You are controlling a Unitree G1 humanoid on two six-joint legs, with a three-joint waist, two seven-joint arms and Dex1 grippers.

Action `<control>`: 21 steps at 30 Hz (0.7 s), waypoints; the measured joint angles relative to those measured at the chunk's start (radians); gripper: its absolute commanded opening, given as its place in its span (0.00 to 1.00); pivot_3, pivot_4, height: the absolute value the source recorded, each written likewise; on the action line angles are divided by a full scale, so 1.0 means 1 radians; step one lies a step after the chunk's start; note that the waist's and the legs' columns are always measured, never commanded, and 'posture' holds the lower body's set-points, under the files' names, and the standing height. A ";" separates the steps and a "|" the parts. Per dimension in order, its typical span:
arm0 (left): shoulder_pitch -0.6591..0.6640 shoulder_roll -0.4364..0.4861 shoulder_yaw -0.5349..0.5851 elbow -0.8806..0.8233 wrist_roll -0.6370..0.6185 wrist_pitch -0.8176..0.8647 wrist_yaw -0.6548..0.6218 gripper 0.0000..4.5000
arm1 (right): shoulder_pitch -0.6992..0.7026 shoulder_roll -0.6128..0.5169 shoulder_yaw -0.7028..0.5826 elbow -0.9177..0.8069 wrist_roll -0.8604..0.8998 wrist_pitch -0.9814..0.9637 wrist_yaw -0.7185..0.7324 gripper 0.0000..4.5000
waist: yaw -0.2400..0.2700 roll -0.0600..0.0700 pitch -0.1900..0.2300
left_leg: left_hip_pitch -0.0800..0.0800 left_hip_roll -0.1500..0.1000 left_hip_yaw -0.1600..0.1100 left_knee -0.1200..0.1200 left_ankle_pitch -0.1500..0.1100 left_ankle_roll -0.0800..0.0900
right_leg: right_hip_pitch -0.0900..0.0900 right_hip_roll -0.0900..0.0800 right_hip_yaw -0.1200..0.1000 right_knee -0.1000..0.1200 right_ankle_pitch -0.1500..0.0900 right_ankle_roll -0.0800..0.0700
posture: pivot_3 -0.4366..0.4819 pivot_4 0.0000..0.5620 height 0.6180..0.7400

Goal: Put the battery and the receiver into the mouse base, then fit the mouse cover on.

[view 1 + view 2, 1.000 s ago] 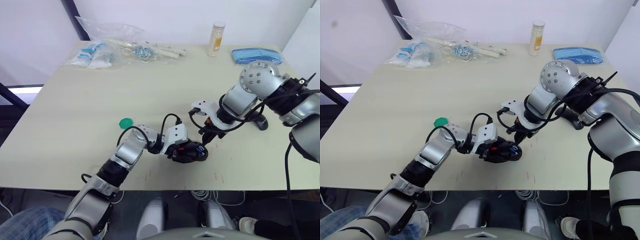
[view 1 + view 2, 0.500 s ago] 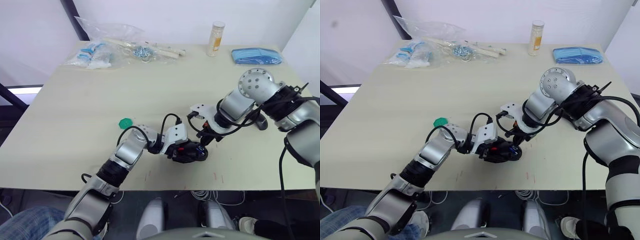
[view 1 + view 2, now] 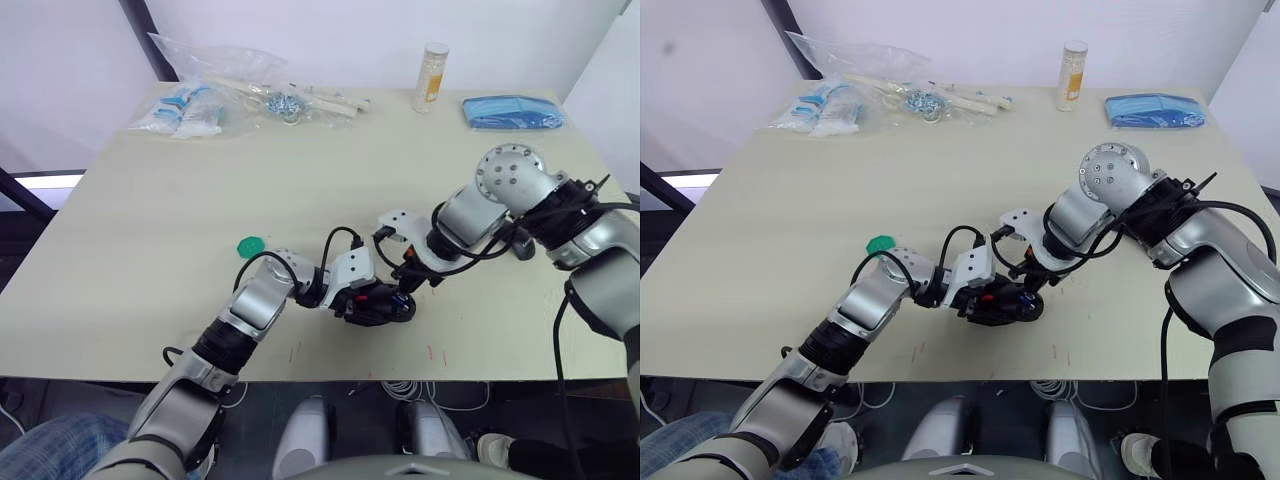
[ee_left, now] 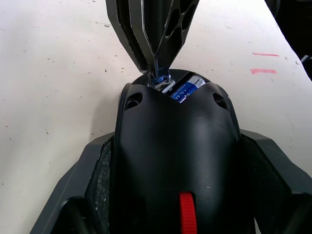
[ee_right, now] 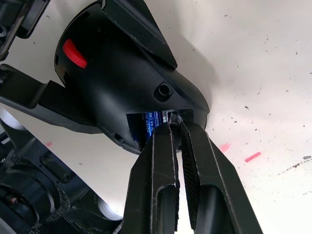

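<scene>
Right wrist view is showing the right gripper (image 5: 176,127) with its two black fingers drawn narrow, nearly together, their tips pressing into the open end of the mouse base (image 5: 117,83). Something small and pale is sitting right at the tips; it is probably the receiver (image 5: 174,117), though whether it is being pinched or only nudged cannot be told. Just beside it the blue battery (image 5: 148,124) is already lying in its compartment, its printed side facing out. The tips are likely working the receiver into its slot next to the battery, which would explain the steep, narrow approach.

The left gripper (image 4: 170,195) is clamping the base from both sides, its black fingers (image 4: 97,175) hugging the flanks, so the base is not sliding while the other arm is pushing. From the left wrist view the battery (image 4: 187,88) is peeking out at the far end and the red scroll wheel (image 4: 186,214) is facing the camera.

In the head view the two arms are meeting near the front edge of the pale table (image 3: 150,250). A green disc (image 3: 250,244) is lying nearby. Well apart, at the far edge, are standing a small bottle (image 3: 432,76), a blue cloth (image 3: 512,110) and some plastic bags (image 3: 215,95). The mouse cover cannot be made out for certain.
</scene>
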 measured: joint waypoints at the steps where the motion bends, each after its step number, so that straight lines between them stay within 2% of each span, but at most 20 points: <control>1: 0.000 0.000 0.000 0.000 0.000 0.000 0.000 0.65 | 0.006 0.000 -0.010 -0.006 -0.004 0.000 -0.004 0.00 | 0.000 0.000 0.000 | 0.000 0.000 0.000 0.000 0.000 0.000 | 0.000 0.000 0.000 0.000 0.000 0.000 | 0.48 0.27 1.00; 21: 0.002 0.001 0.000 -0.008 0.000 0.012 0.001 0.65 | 0.051 0.011 -0.069 -0.097 -0.083 0.000 0.001 0.00 | -0.001 0.000 0.000 | 0.000 0.000 -0.002 0.000 0.000 0.000 | 0.000 0.000 0.000 -0.001 0.000 0.000 | 0.48 0.27 1.00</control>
